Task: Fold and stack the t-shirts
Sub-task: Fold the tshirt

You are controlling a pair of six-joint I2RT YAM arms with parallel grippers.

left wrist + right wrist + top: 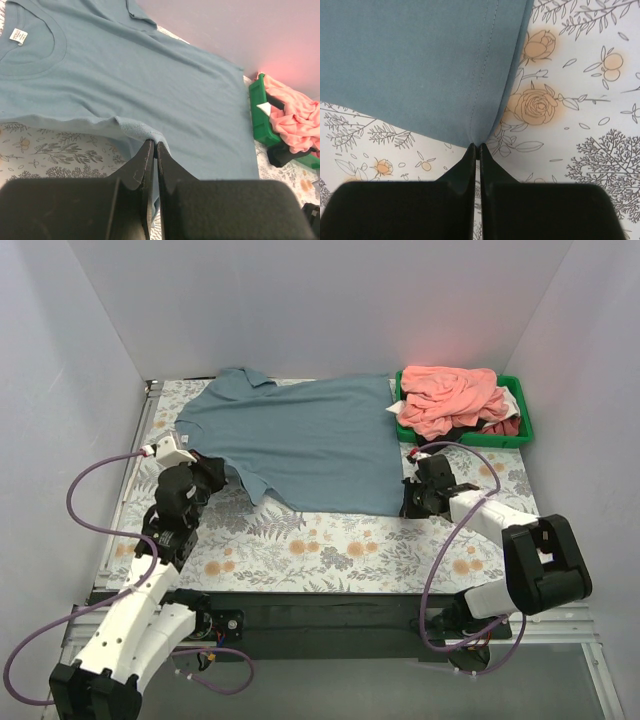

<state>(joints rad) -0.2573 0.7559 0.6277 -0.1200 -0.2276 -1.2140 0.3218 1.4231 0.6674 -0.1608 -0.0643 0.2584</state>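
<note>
The left gripper (154, 150) has its two black fingers pressed together on a puckered bit of sleeve hem, and the cloth bunches just above the tips. The right gripper (477, 150) is pinched tight in the same way. Its fingers meet on a bottom corner of the cloth, where a stitched edge runs down between them.

Both holds are on the same garment, the large dusty grey-blue cloth t-shirt (300, 440). It lies spread flat across the far half of the grey floral-print table cover (330, 545). Its neck opening points left, with a small white label (18, 35) showing inside, and its bottom hem points right. The two grippers sit at opposite ends of the shirt's near edge, the left raised well above the table and the right low against it.

Just beside the hem, in the far right corner, a green plastic bin (523, 432) holds a loose heap of salmon-pink t-shirts (450, 400). White and darker pieces are tucked underneath.

By my reading the task is barely begun. The grey-blue shirt is laid out and gripped for a first fold, but no crease or doubled layer shows anywhere on it. Nothing is stacked on the table, and every shirt in the bin is yet to be spread, folded and piled — so nearly all the work lies ahead.
</note>
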